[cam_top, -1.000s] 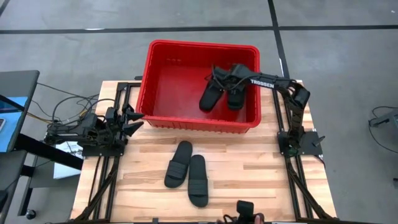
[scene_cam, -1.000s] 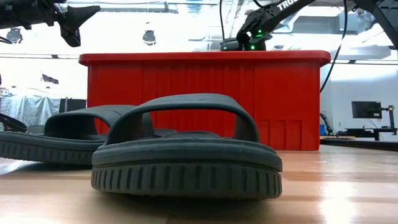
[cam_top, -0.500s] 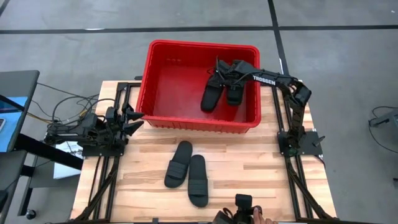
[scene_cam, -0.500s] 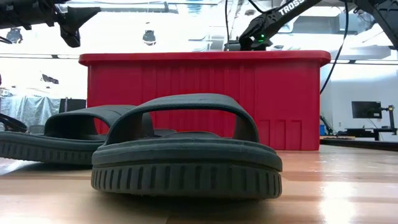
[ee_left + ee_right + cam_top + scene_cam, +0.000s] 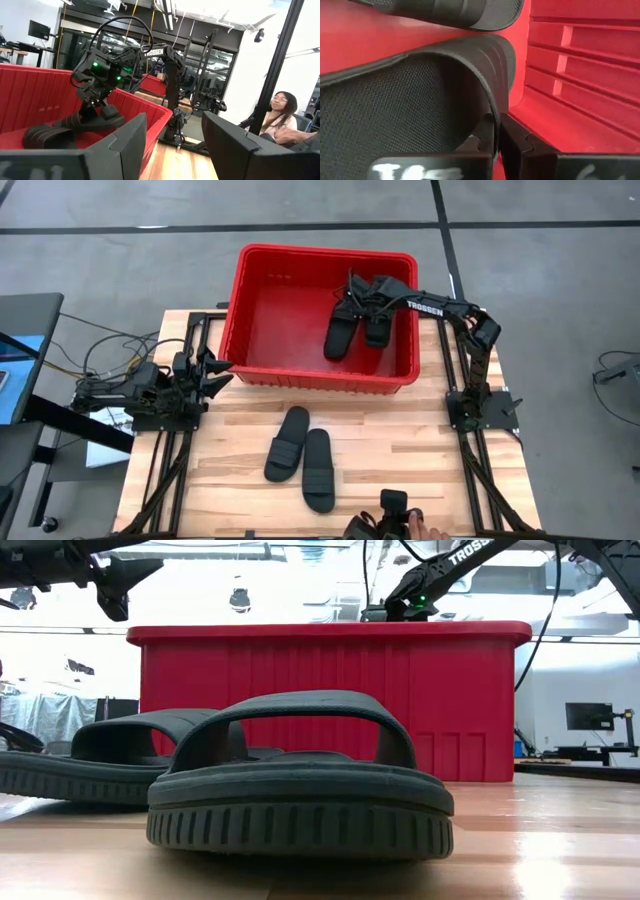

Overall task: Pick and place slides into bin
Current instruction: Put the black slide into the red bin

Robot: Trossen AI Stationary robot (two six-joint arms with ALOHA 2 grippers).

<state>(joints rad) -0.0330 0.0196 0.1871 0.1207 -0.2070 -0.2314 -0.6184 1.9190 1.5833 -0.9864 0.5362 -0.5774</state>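
- Slides: two lie in the bin [image 5: 262, 300] at upper centre of the high view, one [image 5: 340, 335] angled, the other [image 5: 379, 330] beside it near the right wall.
- Right gripper [image 5: 357, 298] reaches into the bin; the right wrist view shows its fingers clamped on a slide's strap edge [image 5: 492, 75].
- Two more slides [image 5: 286, 443] [image 5: 318, 469] lie side by side on the table [image 5: 400, 450], lower centre.
- Left gripper [image 5: 213, 371] hovers at the left table edge, fingers apart.
- Low view: the bin wall hides its contents.
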